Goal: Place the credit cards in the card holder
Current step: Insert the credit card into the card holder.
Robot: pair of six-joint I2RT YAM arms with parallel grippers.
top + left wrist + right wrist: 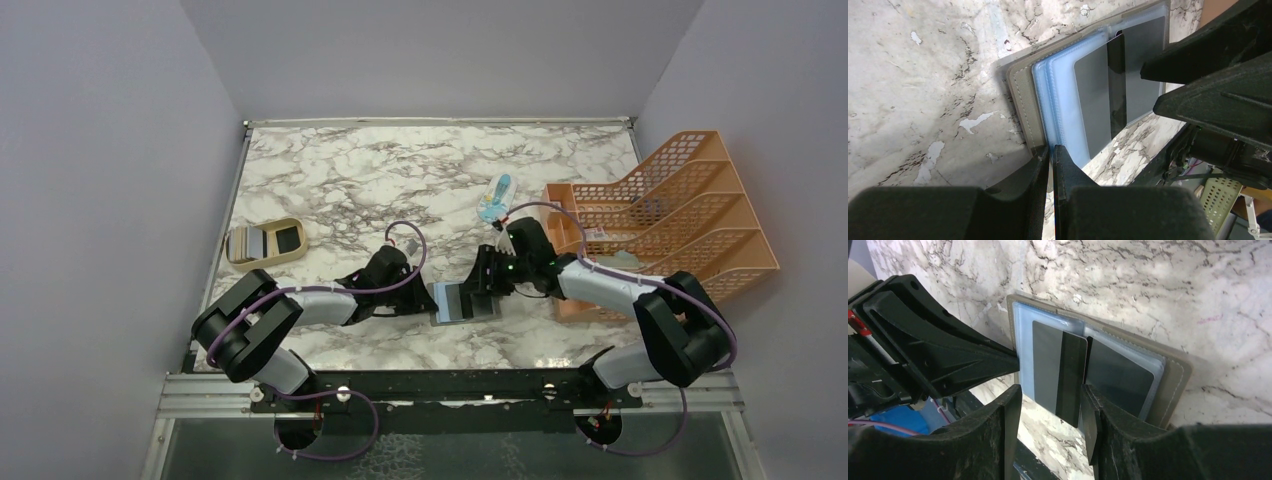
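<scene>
Table: marbled white-and-grey top [330, 170]; both arms reach inward over its near half.
File rack: orange mesh [690, 200], tiered, at the table's right edge beside the right arm.
Tray: tan oval [262, 264] with two compartments, on the left, well apart from the holder; credit cards [250, 241] lie in its left compartment.
Card holder: grey [465, 302], lying open and flat at the near middle of the table, between the two grippers; pale blue clear sleeves are fanned over its cover.
Left gripper: fingers clenched [1049, 148] on the holder's edge, pinching where the cover meets the sleeves.
Right gripper: fingers released [1052, 389], standing apart on either side of the dark credit card; one finger is just beside its edge, the other is clear of it.
Packet: light blue-and-white [495, 197], beyond the right gripper, near the rack.
Dark credit card: over the holder's fold [1070, 375], its side sticking out of the left sleeve.
Sleeved card: dark [1120, 377], in the sleeve on the right of it.
</scene>
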